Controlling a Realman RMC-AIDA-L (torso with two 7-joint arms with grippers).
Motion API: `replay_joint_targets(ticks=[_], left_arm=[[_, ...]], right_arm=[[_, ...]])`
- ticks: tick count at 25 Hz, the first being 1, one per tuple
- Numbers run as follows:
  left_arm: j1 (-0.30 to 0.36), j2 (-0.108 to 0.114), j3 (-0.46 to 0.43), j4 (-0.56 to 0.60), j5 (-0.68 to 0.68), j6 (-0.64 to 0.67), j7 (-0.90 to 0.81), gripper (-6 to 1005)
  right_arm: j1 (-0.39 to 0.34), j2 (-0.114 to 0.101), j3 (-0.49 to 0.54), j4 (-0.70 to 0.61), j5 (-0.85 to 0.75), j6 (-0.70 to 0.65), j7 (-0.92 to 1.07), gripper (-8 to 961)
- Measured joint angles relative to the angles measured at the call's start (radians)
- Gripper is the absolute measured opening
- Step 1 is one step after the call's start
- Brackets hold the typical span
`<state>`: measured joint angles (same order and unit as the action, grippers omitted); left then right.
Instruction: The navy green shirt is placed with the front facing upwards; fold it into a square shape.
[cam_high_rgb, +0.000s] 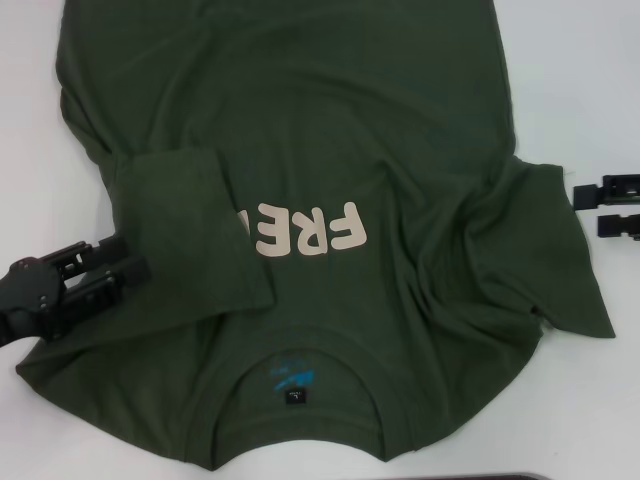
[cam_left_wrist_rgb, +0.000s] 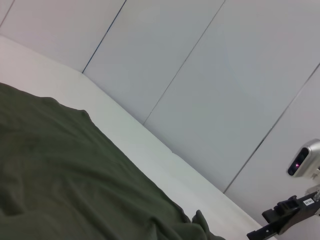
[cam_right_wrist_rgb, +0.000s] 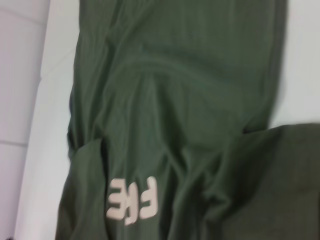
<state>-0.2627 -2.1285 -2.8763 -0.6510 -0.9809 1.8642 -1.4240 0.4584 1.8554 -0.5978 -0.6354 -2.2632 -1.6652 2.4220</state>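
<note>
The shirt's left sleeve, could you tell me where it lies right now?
In the head view the left sleeve lies folded inward over the navy green shirt, covering part of the lettering, beside the left gripper.

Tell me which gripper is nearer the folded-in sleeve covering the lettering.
Left. The left gripper sits at the outer edge of the folded-in sleeve on the navy green shirt. The right gripper is off the shirt's opposite side, over the table.

One navy green shirt (cam_high_rgb: 330, 150); one white table (cam_high_rgb: 590, 90); two grippers: left gripper (cam_high_rgb: 125, 272), right gripper (cam_high_rgb: 590, 208).
</note>
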Motion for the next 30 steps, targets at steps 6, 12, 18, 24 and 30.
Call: replay_joint_targets(ticks=[6,12,18,24,30], left_arm=[[-0.009,0.001,0.0,0.0,-0.008,-0.014,-0.03,558],[-0.01,0.003,0.0,-0.001,-0.009,-0.025,-0.076,557],[-0.015,0.01,0.0,-0.001,-0.011,-0.039,-0.135,555],[-0.021,0.01,0.0,-0.001,-0.012,-0.039,-0.142,554],[-0.023,0.011,0.0,-0.001,-0.012,-0.041,-0.154,553]], right_arm=[[-0.006,-0.014,0.017,0.0,-0.059,0.045,0.073,902],[0.008,-0.017,0.025,0.0,-0.084,0.049,0.099,895],[0.018,-0.015,0.022,-0.001,-0.085,0.063,0.142,888],[0.023,-0.006,0.019,0.001,-0.085,0.086,0.169,881],[0.032,0.008,0.016,0.002,-0.085,0.1,0.162,874]])
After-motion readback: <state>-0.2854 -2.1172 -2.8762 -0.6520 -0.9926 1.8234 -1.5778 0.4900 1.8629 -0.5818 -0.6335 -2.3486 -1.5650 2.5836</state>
